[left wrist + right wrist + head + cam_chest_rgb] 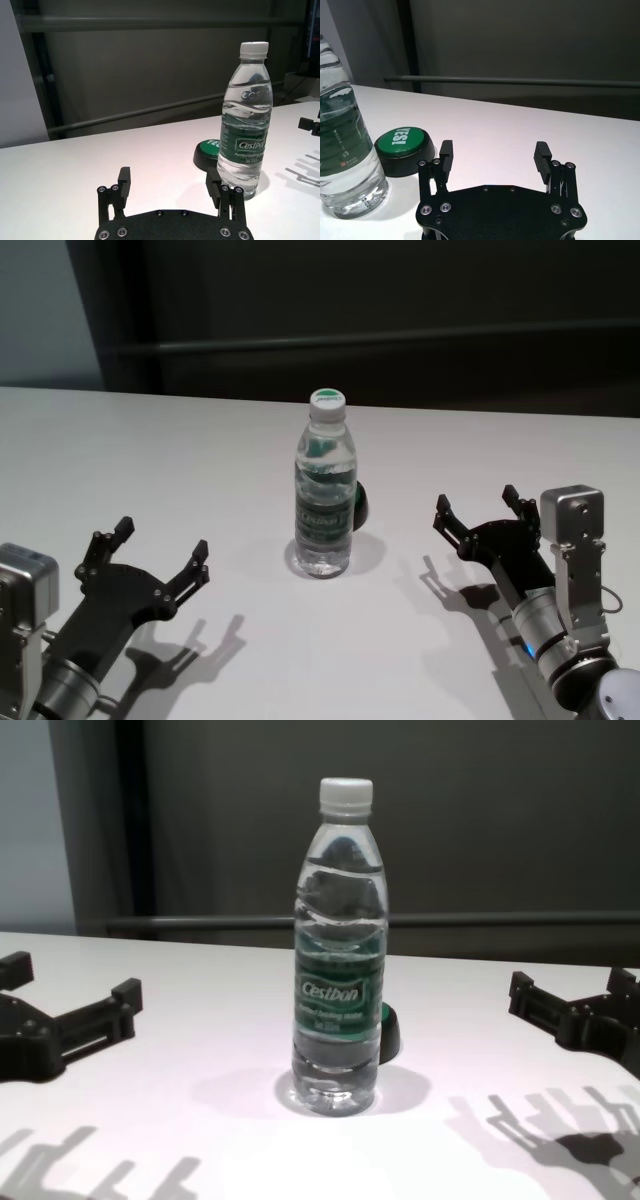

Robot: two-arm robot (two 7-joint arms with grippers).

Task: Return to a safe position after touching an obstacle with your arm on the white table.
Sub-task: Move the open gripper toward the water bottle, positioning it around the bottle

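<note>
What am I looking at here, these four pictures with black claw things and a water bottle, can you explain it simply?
It is one moment seen by four cameras on a two-armed robot. The head view looks down from above, the chest view from lower down, and each wrist view looks out over one hand.

The left hand and the right hand are the black claws. Both are open, hold nothing and sit apart from the bottle, one on each side.

On the white table stands the water bottle, upright, capped, with a green Cestbon label. Just behind it sits a small black dome with a green top, partly hidden in the head view.
</note>
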